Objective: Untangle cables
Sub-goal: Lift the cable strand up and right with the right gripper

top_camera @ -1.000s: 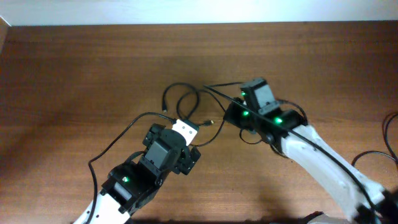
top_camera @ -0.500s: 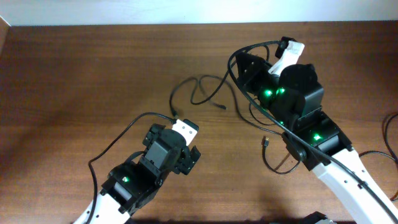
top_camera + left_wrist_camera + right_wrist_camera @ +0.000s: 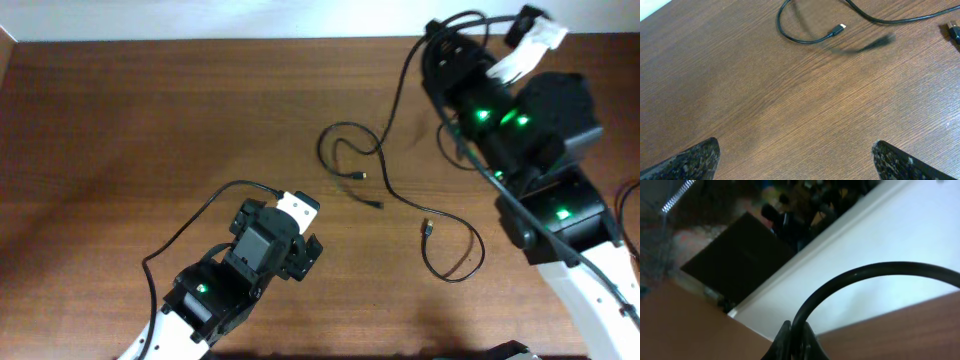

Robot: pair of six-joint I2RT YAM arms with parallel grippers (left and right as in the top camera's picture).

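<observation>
Thin black cables lie spread on the brown table (image 3: 150, 120). One cable (image 3: 392, 110) runs up from the table into my right gripper (image 3: 437, 45), which is raised at the far right and shut on it. In the right wrist view the fingers (image 3: 796, 337) pinch that cable (image 3: 850, 275) as it arcs away. Its lower part ends in a loop (image 3: 472, 250) with a plug (image 3: 428, 228). A smaller loop (image 3: 335, 135) with plug ends lies mid-table, seen from the left wrist as a loop (image 3: 790, 32) with a metal-tipped plug (image 3: 840, 27). My left gripper (image 3: 305, 228) stands wide open over bare wood, short of the cables.
The table's far edge meets a white wall (image 3: 200, 18). Thicker black arm wires (image 3: 190, 225) trail beside the left arm and at the right edge (image 3: 625, 215).
My right arm has risen and swung to the far right with the cable in it, drawing the tangle apart into separate strands. The left arm has not moved.
</observation>
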